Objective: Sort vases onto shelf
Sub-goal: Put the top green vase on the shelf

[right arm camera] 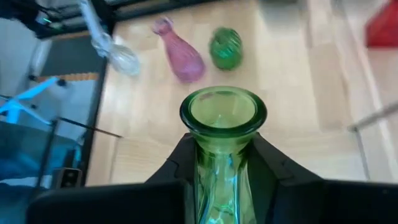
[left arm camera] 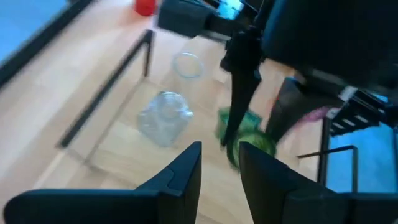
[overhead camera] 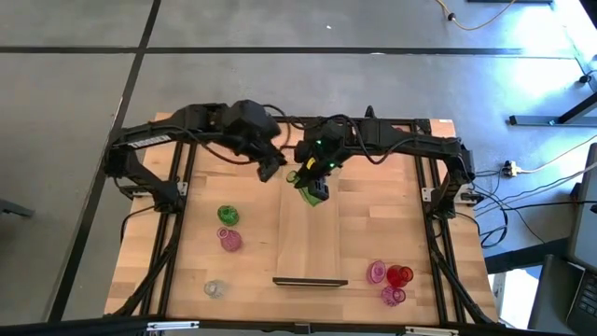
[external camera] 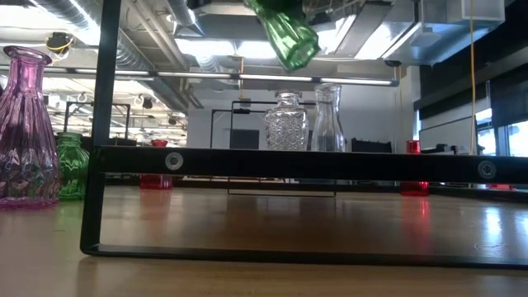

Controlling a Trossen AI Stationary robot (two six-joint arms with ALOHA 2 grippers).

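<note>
My right gripper (overhead camera: 315, 189) hangs over the far part of the shelf (overhead camera: 312, 243), shut on a green glass vase (right arm camera: 222, 115). In the low view this vase (external camera: 287, 33) hangs tilted above the shelf. Two clear vases (external camera: 286, 121) (external camera: 327, 117) stand on their bases at the shelf's far end. My left gripper (overhead camera: 271, 172) is open just left of the right one and holds nothing; in its wrist view its fingers (left arm camera: 186, 168) point toward a clear vase (left arm camera: 163, 117). A green (overhead camera: 228, 215), a pink (overhead camera: 229, 240) and a clear vase (overhead camera: 215, 289) stand left of the shelf. My right gripper pinches the green vase between its two fingers (right arm camera: 177, 165), just below the flared mouth (right arm camera: 222, 111). The vase lies along the fingers, mouth pointing back toward the wrist. It is lifted clear of the shelf and tilted, coming down from above.
The shelf's near dark end frame (external camera: 289, 162) (overhead camera: 311, 281) stands upright across the low view. Right of the shelf stand two pink vases (overhead camera: 377, 272) (overhead camera: 393, 296) and a red one (overhead camera: 399, 275). The arms' dark frames run along both table sides.
</note>
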